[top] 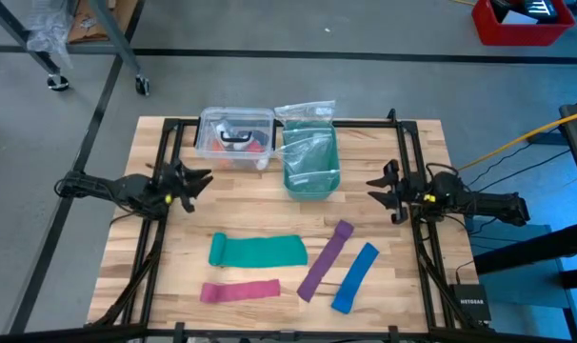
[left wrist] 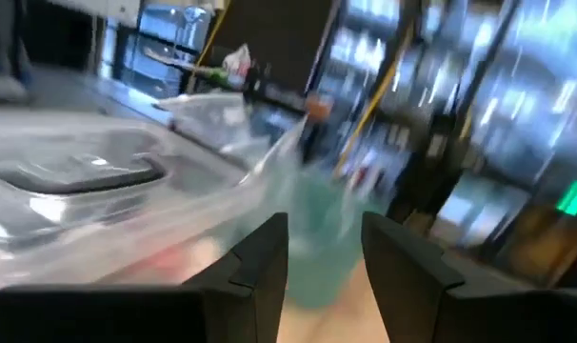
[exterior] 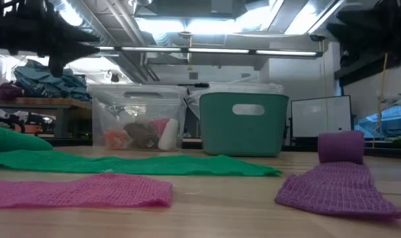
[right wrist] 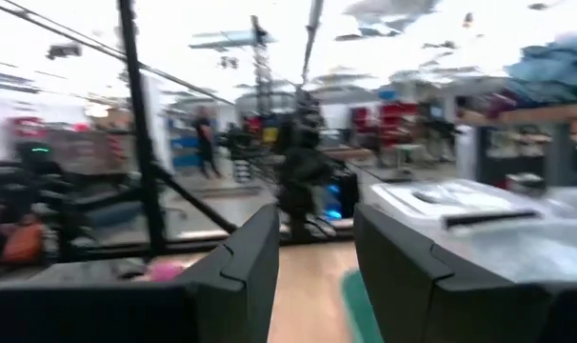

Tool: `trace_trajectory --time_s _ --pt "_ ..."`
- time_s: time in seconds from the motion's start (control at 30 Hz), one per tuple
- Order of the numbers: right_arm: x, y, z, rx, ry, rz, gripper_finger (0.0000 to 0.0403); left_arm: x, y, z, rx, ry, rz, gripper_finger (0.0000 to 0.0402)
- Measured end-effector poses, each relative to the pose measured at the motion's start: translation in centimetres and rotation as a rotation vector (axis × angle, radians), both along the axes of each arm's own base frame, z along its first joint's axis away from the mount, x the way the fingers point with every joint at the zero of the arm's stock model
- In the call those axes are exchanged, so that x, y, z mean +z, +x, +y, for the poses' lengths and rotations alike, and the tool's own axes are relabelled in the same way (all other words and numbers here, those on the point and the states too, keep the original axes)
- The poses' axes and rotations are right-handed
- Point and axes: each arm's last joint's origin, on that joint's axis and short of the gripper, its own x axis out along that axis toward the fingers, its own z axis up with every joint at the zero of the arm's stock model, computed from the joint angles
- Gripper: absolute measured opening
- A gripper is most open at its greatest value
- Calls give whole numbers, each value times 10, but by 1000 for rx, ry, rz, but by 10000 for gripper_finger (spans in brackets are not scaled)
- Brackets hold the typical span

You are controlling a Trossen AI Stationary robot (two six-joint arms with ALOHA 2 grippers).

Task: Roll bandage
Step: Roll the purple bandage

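The purple bandage (top: 323, 261) lies flat on the table at the near right, slanting. Its far end is wound into a small roll (top: 343, 229) that rests on the wood. In the low view the strip (exterior: 336, 192) lies in front of the roll (exterior: 341, 147). My left gripper (top: 201, 181) hovers open and empty at the table's left, far from the bandage, its fingers apart in the left wrist view (left wrist: 325, 229). My right gripper (top: 374, 188) hovers open and empty at the right, beyond the roll, its fingers apart in the right wrist view (right wrist: 315, 214).
A blue strip (top: 355, 277) lies right of the bandage. A green strip (top: 258, 251) and a pink strip (top: 239, 291) lie to its left. A clear lidded box (top: 236, 135) and a teal bin (top: 310, 162) with a plastic bag stand at the far edge.
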Motion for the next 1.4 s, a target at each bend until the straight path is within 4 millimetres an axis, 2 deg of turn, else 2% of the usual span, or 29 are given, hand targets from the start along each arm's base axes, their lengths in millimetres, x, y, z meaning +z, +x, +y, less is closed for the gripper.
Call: trace_trajectory --time_s 0.1,0.3,0.47,0.6,0.73,0.9,1.0,1.17,1.4 --pt "1 0 1 32 -11 -10 140 7 -1 0 -15 -122 -126 127" --pt "3 -1 1 46 -19 -12 140 9 -2 1 -18 -275 -214 127" --pt "28 -6 3 48 -141 -63 140 11 10 -4 -115 -295 -213 127" --pt "46 -5 3 11 -269 25 140 17 30 -11 -136 -221 -217 127" --pt "50 3 1 -9 -281 221 140 23 61 -23 -171 -205 -144 127" --pt "49 20 0 13 -273 379 140 30 117 -44 -262 -256 -4 127" --pt "46 30 1 59 -270 436 140 30 153 -60 -373 -318 56 127" --pt "39 44 3 195 -209 525 131 11 206 -90 -568 -495 175 127" --pt "26 56 7 392 -173 611 76 -14 261 -117 -678 -627 265 127"
